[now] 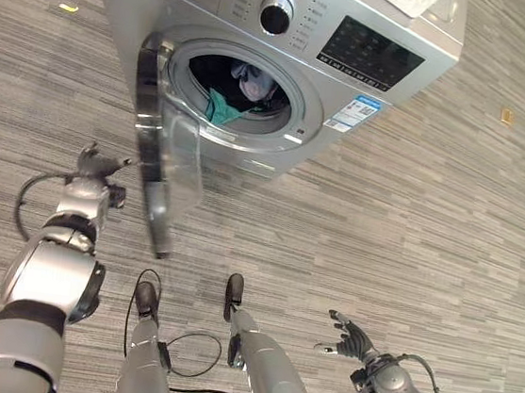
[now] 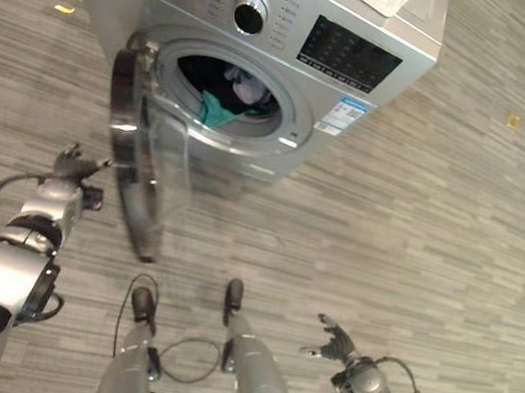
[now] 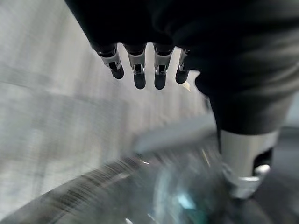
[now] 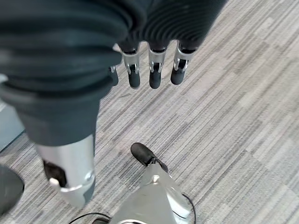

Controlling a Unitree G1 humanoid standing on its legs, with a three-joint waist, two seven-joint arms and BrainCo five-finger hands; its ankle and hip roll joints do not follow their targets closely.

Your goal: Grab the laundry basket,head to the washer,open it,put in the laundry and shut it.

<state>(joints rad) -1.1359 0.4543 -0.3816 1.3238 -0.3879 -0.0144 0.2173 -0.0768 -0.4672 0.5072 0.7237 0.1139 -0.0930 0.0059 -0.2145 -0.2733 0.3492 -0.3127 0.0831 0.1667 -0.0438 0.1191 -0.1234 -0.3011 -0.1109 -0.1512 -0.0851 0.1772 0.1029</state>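
We see silver front-loading washer point(image 1: 290, 38), round glass door point(image 1: 160, 137) swung open, teal laundry point(image 1: 223, 107) inside drum. Left hand point(image 1: 95, 166) just beside door edge, fingers relaxed, empty. Right hand point(image 1: 352, 340) well apart, fingers spread.

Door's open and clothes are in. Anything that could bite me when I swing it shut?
Teal laundry hangs over the drum lip of the washer, so the door may pinch it and fail to latch. The left hand, open beside the door edge, could slip off when pushing. The right hand hangs idle.
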